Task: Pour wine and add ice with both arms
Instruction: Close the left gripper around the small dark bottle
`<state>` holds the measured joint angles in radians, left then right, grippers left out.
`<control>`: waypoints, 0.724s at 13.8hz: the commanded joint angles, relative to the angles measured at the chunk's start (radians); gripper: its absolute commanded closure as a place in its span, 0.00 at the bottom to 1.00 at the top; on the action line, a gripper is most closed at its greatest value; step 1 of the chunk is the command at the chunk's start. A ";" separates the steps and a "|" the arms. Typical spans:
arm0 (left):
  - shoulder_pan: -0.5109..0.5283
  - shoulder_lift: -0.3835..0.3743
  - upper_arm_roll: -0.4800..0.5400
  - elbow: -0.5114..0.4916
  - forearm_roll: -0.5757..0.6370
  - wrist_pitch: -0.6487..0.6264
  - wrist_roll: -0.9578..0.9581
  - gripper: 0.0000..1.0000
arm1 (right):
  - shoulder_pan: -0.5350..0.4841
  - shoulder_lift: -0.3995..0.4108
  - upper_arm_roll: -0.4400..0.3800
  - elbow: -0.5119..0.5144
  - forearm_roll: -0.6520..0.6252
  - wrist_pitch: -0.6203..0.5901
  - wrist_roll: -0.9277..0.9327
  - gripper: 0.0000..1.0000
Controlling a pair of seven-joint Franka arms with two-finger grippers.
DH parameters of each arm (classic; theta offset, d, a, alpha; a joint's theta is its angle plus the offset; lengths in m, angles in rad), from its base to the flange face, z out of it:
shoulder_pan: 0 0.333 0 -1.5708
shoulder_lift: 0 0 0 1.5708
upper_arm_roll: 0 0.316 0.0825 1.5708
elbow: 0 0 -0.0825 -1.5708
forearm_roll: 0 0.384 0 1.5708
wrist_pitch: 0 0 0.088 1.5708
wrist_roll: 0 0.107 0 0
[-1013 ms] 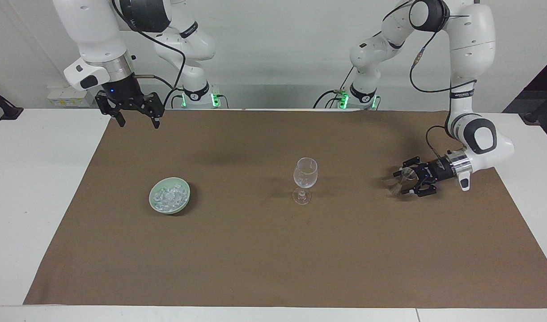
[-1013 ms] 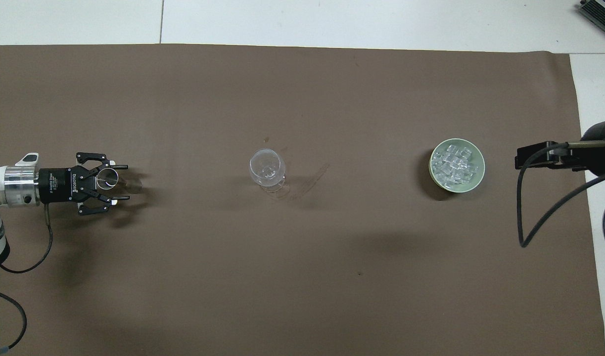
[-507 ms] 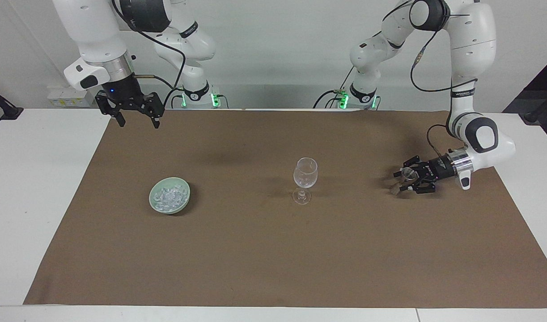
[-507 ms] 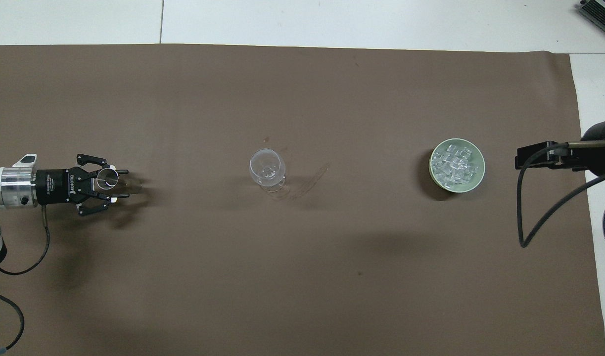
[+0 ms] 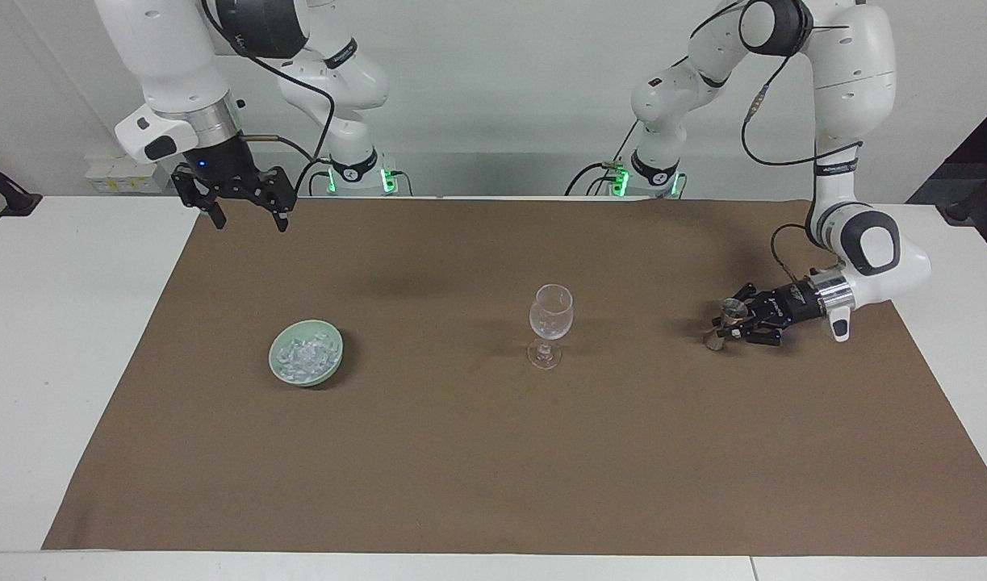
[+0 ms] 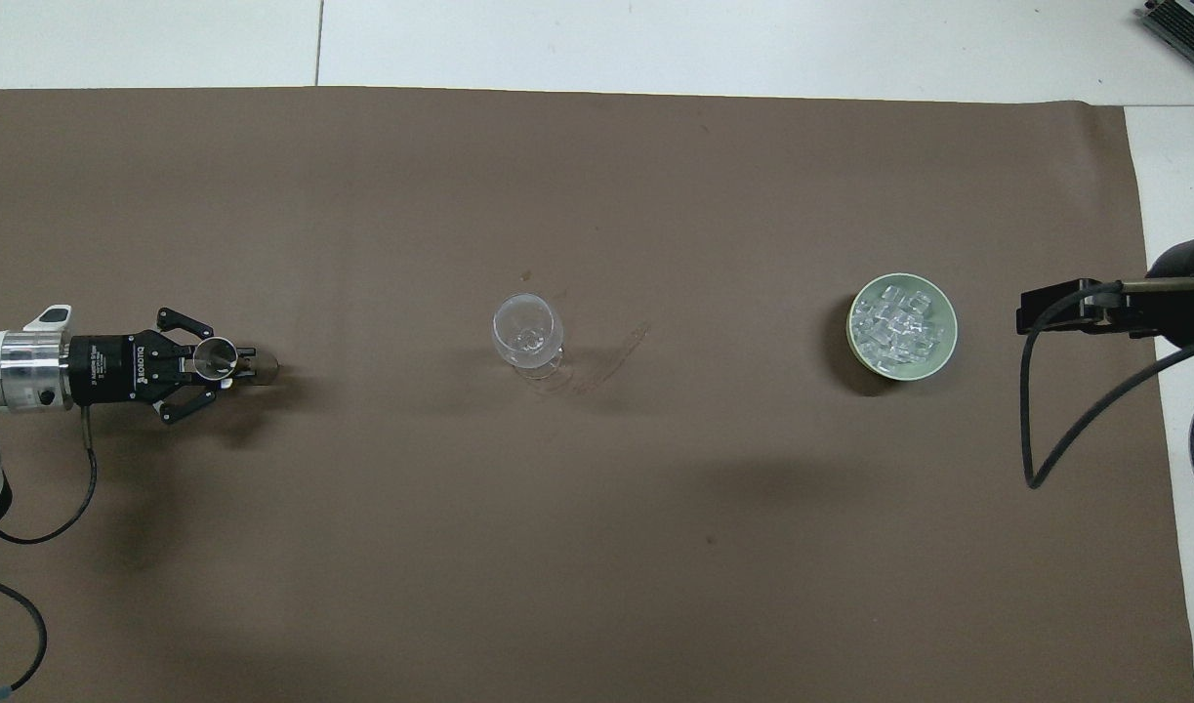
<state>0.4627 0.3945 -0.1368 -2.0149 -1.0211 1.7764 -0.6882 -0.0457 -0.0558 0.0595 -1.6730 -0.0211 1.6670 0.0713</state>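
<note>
Two white jointed arms work over a white table (image 5: 73,339) spread with a matte brown cloth (image 5: 493,452), flat and rectangular. Right arm (image 5: 170,73) waits raised over the cloth at its own end; the right gripper (image 5: 249,219) points down with its black fingers spread wide and holding nothing. Left arm (image 5: 856,161) bends low at its end of the table, its silver wrist ring level with the cloth; the left gripper (image 5: 733,321) lies sideways, fingers pinched onto a small shiny jigger (image 6: 216,357), two cups joined at a narrow waist, with its round mouth up.

Toward the right arm's end sits a shallow, smooth, pale green bowl (image 5: 279,369). In it lies the ice (image 5: 306,356), a heap of small clear-whitish cubes. Between bowl and jigger, near the cloth's middle, a clear stemmed glass (image 5: 550,314) stands upright on its round foot, well apart from both.
</note>
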 commanded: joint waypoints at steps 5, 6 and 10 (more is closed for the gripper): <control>0.004 -0.031 0.005 -0.022 -0.020 -0.011 -0.002 1.00 | -0.013 0.010 0.007 0.015 0.006 -0.003 -0.022 0.00; 0.004 -0.028 0.005 -0.012 -0.020 -0.011 -0.016 1.00 | -0.013 0.010 0.007 0.015 0.006 -0.003 -0.022 0.00; -0.036 -0.046 0.003 0.053 -0.014 0.009 -0.146 1.00 | -0.013 0.010 0.007 0.015 0.006 -0.003 -0.022 0.00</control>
<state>0.4546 0.3805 -0.1408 -1.9802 -1.0238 1.7775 -0.7644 -0.0457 -0.0558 0.0595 -1.6730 -0.0211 1.6670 0.0713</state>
